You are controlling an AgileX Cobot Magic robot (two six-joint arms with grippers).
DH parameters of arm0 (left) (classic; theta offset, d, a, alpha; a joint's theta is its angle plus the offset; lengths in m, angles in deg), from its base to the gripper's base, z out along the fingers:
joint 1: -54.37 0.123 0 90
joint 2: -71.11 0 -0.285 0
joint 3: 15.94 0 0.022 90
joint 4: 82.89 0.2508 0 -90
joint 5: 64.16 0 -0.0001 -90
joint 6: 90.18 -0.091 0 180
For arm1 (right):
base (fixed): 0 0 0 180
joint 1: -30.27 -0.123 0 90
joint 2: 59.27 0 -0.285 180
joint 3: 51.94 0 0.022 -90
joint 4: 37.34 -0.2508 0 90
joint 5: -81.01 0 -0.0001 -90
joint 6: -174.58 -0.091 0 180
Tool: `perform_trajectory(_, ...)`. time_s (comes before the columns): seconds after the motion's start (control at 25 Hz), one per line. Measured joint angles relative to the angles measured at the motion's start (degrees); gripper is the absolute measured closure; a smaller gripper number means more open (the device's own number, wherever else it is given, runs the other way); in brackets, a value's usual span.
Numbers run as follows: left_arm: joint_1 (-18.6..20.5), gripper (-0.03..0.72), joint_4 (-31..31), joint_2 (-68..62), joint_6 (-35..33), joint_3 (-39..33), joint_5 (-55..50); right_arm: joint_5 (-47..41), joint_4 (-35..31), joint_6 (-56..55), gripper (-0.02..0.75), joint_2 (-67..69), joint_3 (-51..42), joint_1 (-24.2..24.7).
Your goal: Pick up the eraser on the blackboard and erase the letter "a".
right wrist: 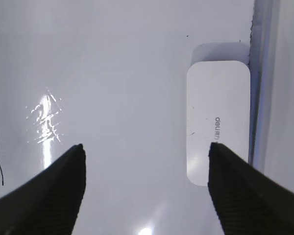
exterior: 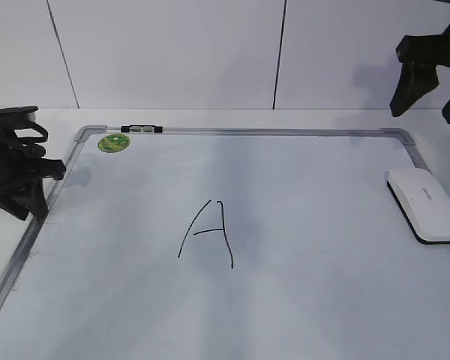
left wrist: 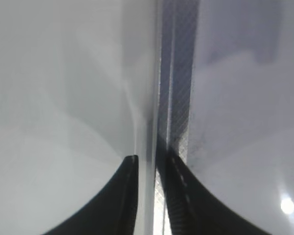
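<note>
While apart, eraser (right wrist: 218, 117) under right hand (right wrist: 146, 152)

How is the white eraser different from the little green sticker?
The eraser is white, oblong and thick; the green sticker is round and flat. The eraser lies at the blackboard's right edge; the sticker sits in the far left corner. Both rest on the board, untouched.

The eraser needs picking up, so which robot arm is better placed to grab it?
Probably the right arm. The eraser lies at the blackboard's right edge, with the open right pincer above it. The left pincer sits nearly shut at the far left frame.
</note>
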Motion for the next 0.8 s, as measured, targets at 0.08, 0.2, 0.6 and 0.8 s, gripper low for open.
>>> perform_trajectory(0.08, 0.2, 0.458, 0.43, 0.24, 0.0, -0.14, 0.14, 0.0, -0.36, 0.24, 0.146, 0.0, 0.0, 0.0)
perform_trajectory(0.2, 0.5, 0.397, 2.28, 1.55, 0.32, -0.14, 0.66, 0.0, -0.96, 0.27, 0.146, 0.0, 0.0, 0.0)
perform_trajectory(0.6, 0.95, 0.372, 4.47, 15.29, 1.28, -0.27, 0.28, 0.0, -1.41, 0.59, 0.146, -0.92, 0.0, 0.0)
perform_trajectory(0.8, 0.95, 0.322, 4.56, 25.37, 1.37, -0.37, -2.76, -0.13, -1.41, 0.59, 0.146, -4.59, 0.0, 0.0)
